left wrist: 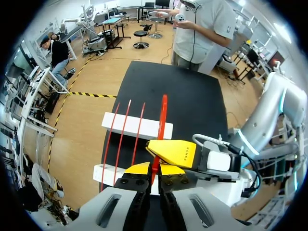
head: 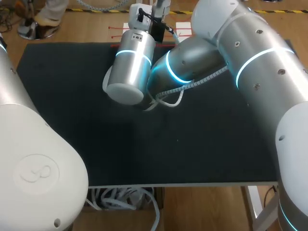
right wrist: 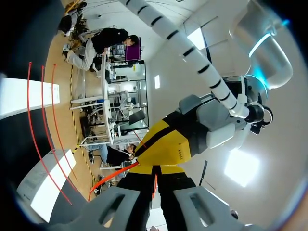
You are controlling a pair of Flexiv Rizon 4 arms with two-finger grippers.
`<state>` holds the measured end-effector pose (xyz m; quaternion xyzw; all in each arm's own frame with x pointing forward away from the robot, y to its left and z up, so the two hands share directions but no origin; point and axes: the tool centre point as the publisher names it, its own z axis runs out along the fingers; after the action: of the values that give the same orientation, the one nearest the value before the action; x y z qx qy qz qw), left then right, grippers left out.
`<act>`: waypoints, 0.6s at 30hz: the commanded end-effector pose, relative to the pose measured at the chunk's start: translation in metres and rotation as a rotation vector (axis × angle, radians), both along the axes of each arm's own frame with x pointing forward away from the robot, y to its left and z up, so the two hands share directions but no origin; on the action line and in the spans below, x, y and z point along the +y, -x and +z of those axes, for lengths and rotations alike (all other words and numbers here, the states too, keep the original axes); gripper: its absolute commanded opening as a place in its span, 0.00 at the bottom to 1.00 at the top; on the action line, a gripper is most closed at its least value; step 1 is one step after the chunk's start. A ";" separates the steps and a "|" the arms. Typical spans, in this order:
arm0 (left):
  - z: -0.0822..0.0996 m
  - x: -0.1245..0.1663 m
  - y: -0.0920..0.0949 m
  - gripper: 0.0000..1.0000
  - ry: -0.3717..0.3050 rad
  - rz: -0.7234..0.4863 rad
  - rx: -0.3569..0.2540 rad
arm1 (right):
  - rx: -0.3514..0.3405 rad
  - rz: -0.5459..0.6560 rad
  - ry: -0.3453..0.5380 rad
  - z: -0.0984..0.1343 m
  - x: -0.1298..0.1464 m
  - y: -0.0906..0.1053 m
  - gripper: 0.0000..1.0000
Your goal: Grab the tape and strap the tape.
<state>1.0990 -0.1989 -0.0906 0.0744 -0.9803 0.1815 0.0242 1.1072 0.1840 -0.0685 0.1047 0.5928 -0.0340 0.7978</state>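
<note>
**A:** Left wrist view first: how far along is it?

**B:** The grab looks done. The red tape is pinched in the left gripper and runs ahead over the far white bar. Three red strands already cross; this one isn't laid yet.

**A:** And the right gripper?

**B:** Close alongside, clamped on the same tape.

The counter has a matt black covering with a faintly grainy, felt-like face. The right arm is satin, brushed-looking metal, and the left arm shows a smooth white plastic shell. The tape is a thin, slick red strip, the white blocks look matt, and the left claw has smooth yellow plastic tips on a dull grey plastic body.
</note>
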 end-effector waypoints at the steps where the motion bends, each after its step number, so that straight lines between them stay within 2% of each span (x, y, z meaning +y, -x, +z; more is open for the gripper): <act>1: 0.001 -0.003 -0.001 0.00 -0.004 -0.002 0.002 | 0.007 0.003 0.000 0.003 0.002 0.001 0.00; 12: 0.001 -0.003 -0.001 0.00 -0.004 -0.002 0.002 | 0.022 0.011 -0.007 0.003 -0.002 -0.001 0.00; 13: 0.001 -0.003 -0.001 0.00 -0.004 -0.002 0.002 | 0.021 0.015 -0.010 0.003 -0.002 -0.001 0.02; 14: 0.001 -0.003 -0.001 0.00 -0.004 -0.002 0.002 | 0.021 0.015 -0.011 0.004 -0.002 -0.001 0.18; 16: 0.001 -0.003 -0.001 0.00 -0.004 -0.002 0.002 | 0.017 0.020 -0.014 0.004 -0.002 -0.001 0.21; 18: 0.001 -0.003 -0.001 0.00 -0.004 -0.002 0.002 | 0.016 0.021 -0.015 0.005 -0.003 -0.001 0.29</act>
<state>1.0989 -0.2001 -0.0906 0.0741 -0.9802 0.1821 0.0245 1.1087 0.1829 -0.0684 0.1057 0.5963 -0.0233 0.7954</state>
